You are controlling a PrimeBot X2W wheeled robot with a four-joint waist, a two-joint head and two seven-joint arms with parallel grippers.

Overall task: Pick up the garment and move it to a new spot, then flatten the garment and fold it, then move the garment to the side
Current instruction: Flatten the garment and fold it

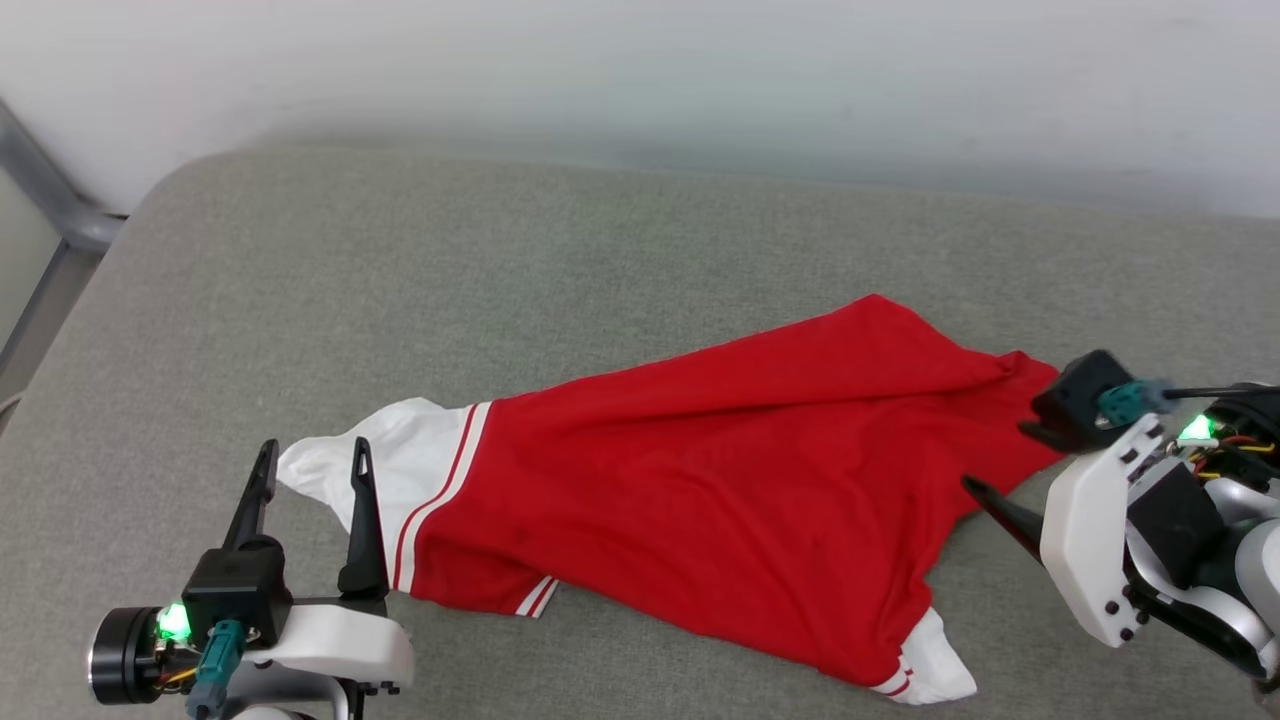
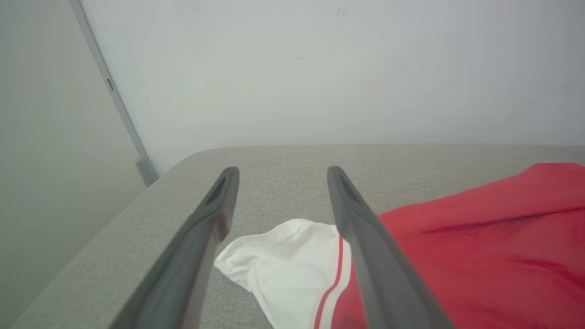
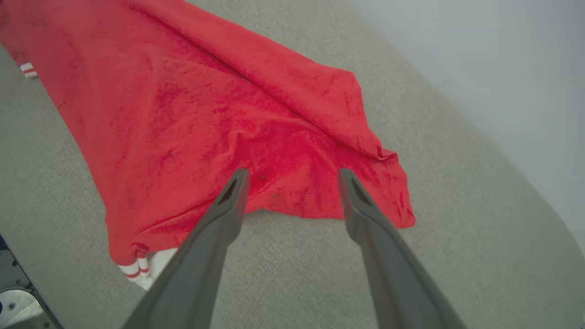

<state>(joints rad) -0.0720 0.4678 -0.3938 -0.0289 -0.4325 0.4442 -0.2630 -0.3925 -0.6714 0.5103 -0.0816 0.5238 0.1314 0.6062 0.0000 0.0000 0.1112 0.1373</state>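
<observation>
The garment point(image 1: 720, 470), a red jersey with white sleeves and red-and-white striped trim, lies stretched out and creased across the grey padded surface point(image 1: 500, 260). One white sleeve point(image 1: 400, 460) points left, another point(image 1: 935, 670) pokes out at the lower right. My left gripper point(image 1: 313, 460) is open at the lower left, its fingers straddling the tip of the left sleeve point(image 2: 283, 260). In the left wrist view the left gripper point(image 2: 281, 173) is above the sleeve and holds nothing. My right gripper point(image 1: 1000, 460) is open beside the garment's right end. In the right wrist view the right gripper point(image 3: 293, 176) has its tips over the garment's point(image 3: 205, 114) red edge.
A white wall point(image 1: 640, 70) runs behind the surface. A grey metal frame post point(image 1: 50, 200) stands at the far left, past the surface's rounded corner. Bare grey padding stretches behind and to the left of the garment.
</observation>
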